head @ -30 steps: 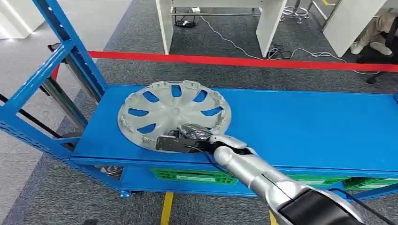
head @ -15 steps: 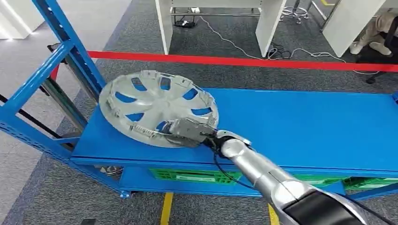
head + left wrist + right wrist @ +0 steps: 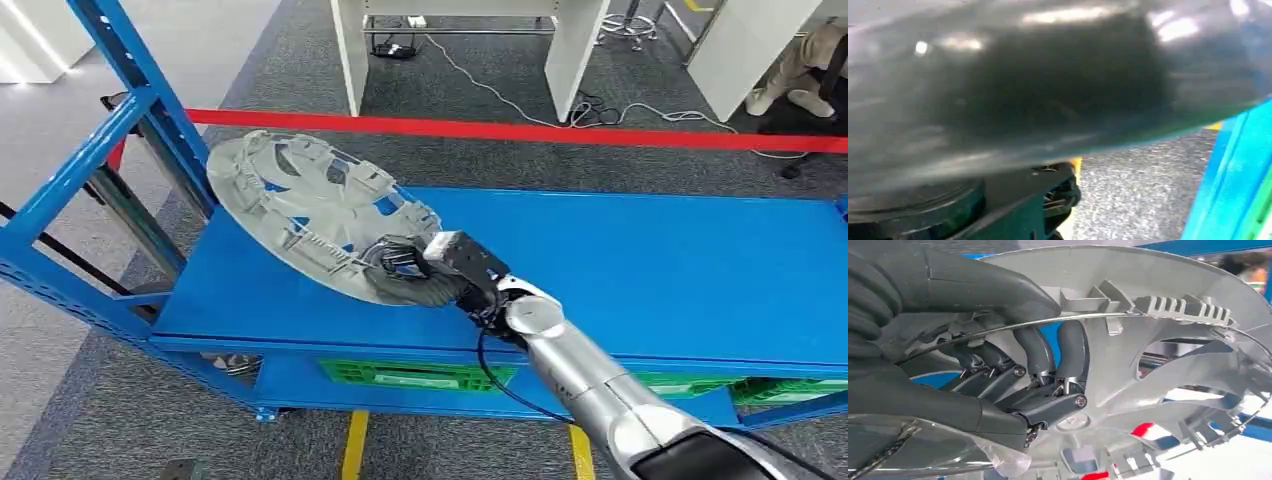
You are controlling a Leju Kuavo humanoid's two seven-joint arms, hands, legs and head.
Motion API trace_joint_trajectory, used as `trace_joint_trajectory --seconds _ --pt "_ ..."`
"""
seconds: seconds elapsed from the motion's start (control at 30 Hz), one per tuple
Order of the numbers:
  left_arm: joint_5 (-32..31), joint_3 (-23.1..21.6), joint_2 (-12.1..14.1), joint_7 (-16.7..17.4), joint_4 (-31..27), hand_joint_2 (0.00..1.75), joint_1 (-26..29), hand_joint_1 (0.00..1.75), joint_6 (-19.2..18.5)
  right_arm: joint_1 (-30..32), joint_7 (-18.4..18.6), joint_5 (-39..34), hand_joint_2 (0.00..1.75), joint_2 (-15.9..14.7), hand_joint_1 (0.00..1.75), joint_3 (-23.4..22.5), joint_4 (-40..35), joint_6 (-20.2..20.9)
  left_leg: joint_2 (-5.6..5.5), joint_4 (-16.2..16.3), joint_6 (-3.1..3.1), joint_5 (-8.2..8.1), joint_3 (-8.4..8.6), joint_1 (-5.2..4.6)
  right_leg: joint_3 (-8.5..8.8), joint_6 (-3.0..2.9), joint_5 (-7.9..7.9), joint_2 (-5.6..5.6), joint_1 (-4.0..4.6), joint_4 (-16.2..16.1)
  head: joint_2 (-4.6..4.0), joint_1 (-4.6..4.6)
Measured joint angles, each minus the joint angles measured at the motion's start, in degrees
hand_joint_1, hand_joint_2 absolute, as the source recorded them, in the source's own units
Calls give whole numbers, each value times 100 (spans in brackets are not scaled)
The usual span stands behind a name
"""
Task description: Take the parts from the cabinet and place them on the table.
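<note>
A grey plastic wheel cover [image 3: 310,212] is lifted and tilted steeply above the left part of the blue shelf [image 3: 650,270], its ribbed back side turned toward me. My right hand [image 3: 425,268] grips its near rim. In the right wrist view the dark fingers [image 3: 1048,355] hook through a spoke opening of the wheel cover [image 3: 1158,340] while the thumb presses on the rim by the wire ring. The left wrist view is blurred, and my left hand cannot be made out there.
Blue rack uprights [image 3: 140,110] stand close to the cover's left side. Green crates [image 3: 410,375] sit on the lower shelf. A red floor line [image 3: 520,130] runs behind the rack, with white table legs [image 3: 570,50] and cables beyond. A yellow floor line [image 3: 355,445] lies below.
My right hand has raised the wheel cover from lying flat on the shelf to a steep tilt, its far edge swinging up and left, while the wrist rolled over.
</note>
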Motion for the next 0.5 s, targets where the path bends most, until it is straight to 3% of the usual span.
trace_joint_trajectory --seconds 0.17,0.43,0.5 --pt "41 7 -7 -96 0 0 -18 0 33 179 -11 -146 175 -98 175 -98 -319 -44 0 0 0 0 -1 0 0 0 0 -1 0 0 0 0" --pt "-185 -59 -20 -432 0 0 -40 0 491 773 -9 -201 175 -260 175 -356 -1040 -153 -2 0 2 -3 -1 0 0 -1 -2 -3 -1 -1 0 -2" --pt "-44 -226 -37 -720 -32 0 -30 0 697 969 4 -142 175 -295 175 -435 -1285 -238 -3 0 2 -3 -1 0 0 -1 -3 -9 -1 -1 0 -2"
